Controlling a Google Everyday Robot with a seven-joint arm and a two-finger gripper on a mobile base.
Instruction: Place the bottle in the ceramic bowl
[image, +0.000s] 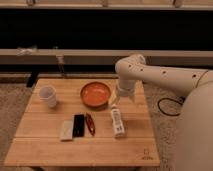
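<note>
White dark-labelled bottle (118, 123) flat beside orange ceramic bowl (95, 94), gripper (114, 103) high beyond it, open and empty.

I see an orange ceramic bowl (96, 94) with a darker rim on a pale wood-grain table (50, 145). The white bottle (118, 124) carries dark print; the cream gripper (115, 103) hangs high beyond it, near the bowl.
</note>
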